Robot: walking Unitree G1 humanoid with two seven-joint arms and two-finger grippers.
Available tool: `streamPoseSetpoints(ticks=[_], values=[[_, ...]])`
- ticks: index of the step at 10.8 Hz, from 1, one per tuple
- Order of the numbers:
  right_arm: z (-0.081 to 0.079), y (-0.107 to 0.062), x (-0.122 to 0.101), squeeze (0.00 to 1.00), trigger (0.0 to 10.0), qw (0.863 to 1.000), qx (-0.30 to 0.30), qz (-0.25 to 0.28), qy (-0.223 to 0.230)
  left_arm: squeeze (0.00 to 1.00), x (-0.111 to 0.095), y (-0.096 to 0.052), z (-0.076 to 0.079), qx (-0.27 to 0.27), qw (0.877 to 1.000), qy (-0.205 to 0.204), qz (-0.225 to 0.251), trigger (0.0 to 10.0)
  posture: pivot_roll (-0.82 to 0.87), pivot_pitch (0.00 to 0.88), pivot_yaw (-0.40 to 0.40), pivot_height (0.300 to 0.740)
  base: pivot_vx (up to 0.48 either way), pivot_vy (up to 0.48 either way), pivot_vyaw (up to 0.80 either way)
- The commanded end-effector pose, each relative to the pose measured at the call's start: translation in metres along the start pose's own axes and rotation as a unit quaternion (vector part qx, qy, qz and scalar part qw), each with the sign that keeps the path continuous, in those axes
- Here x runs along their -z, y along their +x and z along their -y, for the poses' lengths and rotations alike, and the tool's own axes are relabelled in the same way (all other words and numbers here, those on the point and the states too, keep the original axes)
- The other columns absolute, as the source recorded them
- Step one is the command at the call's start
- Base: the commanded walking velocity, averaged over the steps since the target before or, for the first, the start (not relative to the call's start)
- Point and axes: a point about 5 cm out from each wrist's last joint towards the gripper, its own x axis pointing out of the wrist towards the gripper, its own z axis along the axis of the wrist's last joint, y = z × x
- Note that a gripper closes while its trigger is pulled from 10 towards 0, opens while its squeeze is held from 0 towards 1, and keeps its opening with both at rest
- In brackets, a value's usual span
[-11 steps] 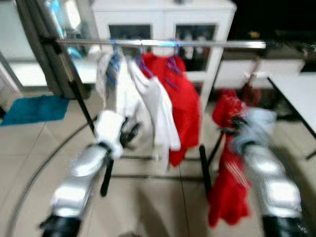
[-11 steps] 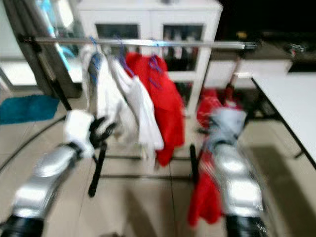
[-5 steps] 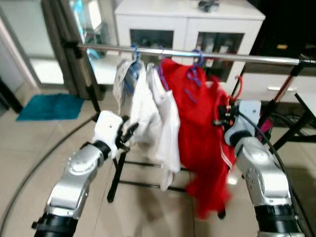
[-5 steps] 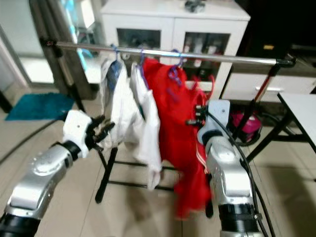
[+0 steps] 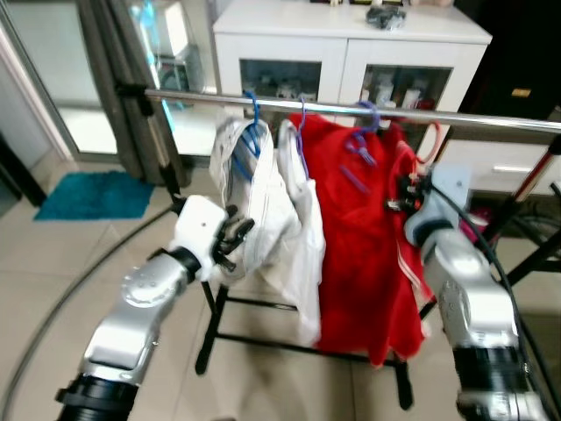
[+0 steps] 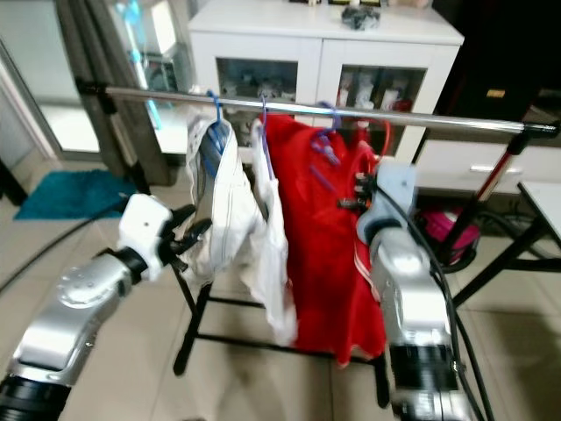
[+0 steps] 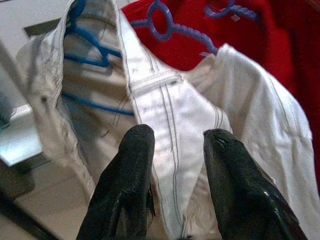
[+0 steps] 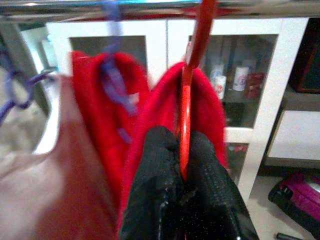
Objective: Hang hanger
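Observation:
A silver rail [image 5: 202, 98] carries two white garments [image 5: 263, 202] on blue hangers and a red garment [image 5: 359, 228] on a purple hanger [image 5: 359, 145]. My right gripper [image 8: 182, 150] is shut on the neck of a red hanger [image 8: 195, 55], and another red garment [image 5: 408, 289] drapes from that hanger. Its hook [image 5: 427, 140] is up at the rail, right of the purple hanger; I cannot tell whether it rests on the rail. My left gripper [image 7: 175, 137] is open, just in front of the white garments.
A white glass-door cabinet [image 5: 351, 35] stands behind the rack. The rack's black feet [image 5: 210, 324] spread over the tiled floor. A teal mat [image 5: 96, 193] lies at the left. A purple bag [image 6: 447, 228] and table legs sit at the right.
My right gripper has moved the red hanger and its garment in to the rail. The camera has moved closer. The left gripper has stayed by the white garments.

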Motion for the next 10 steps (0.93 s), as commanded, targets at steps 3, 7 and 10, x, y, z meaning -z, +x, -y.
streamPoseSetpoints(ticks=[3,7,10], values=[[0.017,0.023,-0.03,0.0,10.0,0.999,0.011,0.037,-0.004,0.0,-0.026,0.002,0.019,0.143,0.989,-0.001,0.041,10.0,-0.03,0.0,-0.003,0.74,0.0,0.0,0.0],[0.033,0.052,-0.027,0.0,10.0,0.999,-0.003,-0.024,-0.024,0.0,-0.029,-0.004,0.026,0.223,0.975,0.008,0.021,10.0,-0.02,0.0,-0.004,0.74,0.0,0.0,0.0],[0.045,0.069,-0.029,0.0,10.0,0.997,0.008,-0.071,-0.033,0.0,-0.029,-0.008,0.03,0.25,0.968,0.003,0.01,10.0,-0.01,0.0,0.004,0.74,0.0,0.0,0.0]])
